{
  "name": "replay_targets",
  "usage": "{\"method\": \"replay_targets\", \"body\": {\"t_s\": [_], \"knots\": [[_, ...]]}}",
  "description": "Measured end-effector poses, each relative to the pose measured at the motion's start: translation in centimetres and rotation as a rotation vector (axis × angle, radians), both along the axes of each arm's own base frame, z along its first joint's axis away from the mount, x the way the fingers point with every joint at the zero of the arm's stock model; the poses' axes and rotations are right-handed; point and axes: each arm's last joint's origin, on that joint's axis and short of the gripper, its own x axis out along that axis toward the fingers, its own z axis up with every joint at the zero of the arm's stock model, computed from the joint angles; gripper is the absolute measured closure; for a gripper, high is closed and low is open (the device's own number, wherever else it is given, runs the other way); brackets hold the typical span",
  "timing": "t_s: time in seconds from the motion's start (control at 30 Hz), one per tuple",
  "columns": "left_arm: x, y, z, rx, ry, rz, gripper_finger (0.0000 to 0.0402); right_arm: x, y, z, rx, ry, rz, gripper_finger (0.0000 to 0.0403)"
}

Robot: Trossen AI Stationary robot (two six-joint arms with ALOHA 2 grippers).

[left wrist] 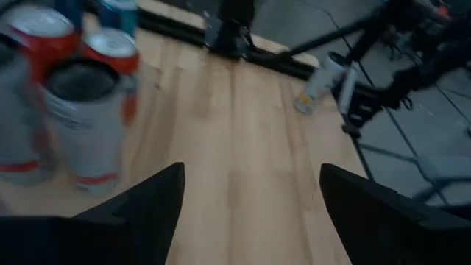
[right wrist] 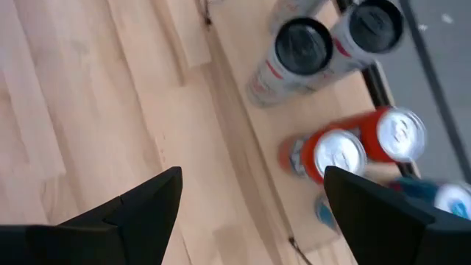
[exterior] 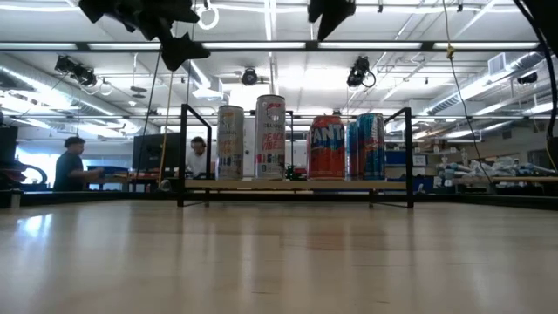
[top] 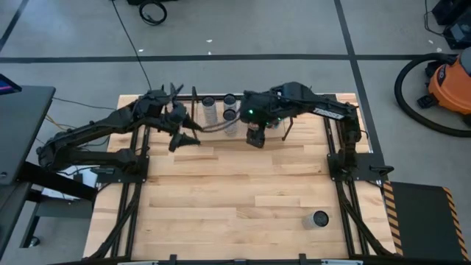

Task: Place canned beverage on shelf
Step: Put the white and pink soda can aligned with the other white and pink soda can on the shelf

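1. The left gripper (left wrist: 250, 213) hangs above the table (top: 235, 206) just left of the shelf (exterior: 296, 185), its fingers (left wrist: 140, 213) spread apart with bare wood showing between them; it holds nothing and touches nothing.
2. The right gripper (right wrist: 250, 213) hangs above the shelf's front edge, near its middle. Its fingers (right wrist: 140, 213) are spread wide and empty, with only table wood between them.
3. The shelf stands at the far edge of the table, between the two arms. On it are seven upright cans: three tall pale cans (exterior: 231, 142) on the left, two red cans (exterior: 327, 146) and two blue cans (exterior: 370, 146) on the right.
4. From the right wrist view, the pale cans stand side by side, and two red-topped cans (right wrist: 338, 154) sit close together further along the board.
5. One lone can (top: 319, 218) stands upright on the table near the front right corner, well apart from the shelf and from both grippers.
6. The middle and front of the table lie open, with bare wood from the shelf to the near edge.
7. People sit at desks in the room behind.
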Motion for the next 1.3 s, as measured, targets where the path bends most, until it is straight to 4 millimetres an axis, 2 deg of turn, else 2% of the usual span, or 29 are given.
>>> {"method": "replay_targets", "body": {"t_s": [0.2,0.5,0.97,1.3], "knots": [[0.9,-2.3,-0.1,-0.004,0.032,-0.034,0.0086,-1.4,3.5,0.8,-0.045,-0.007,0.004,0.0062],[1.9,-4.5,0.8,-0.032,-0.058,-0.096,0.0086,-3.2,8.1,1.2,-0.004,-0.039,0.024,0.0062],[2.7,-6.5,1.5,-0.027,-0.143,-0.192,0.0086,-4.8,15.9,-2.8,0.011,-0.014,-0.162,0.0062],[4.5,-7.8,0.0,-0.034,-0.084,-0.261,0.0086,-7.5,21.3,-6.0,0.008,-0.069,-0.348,0.0062]]}}
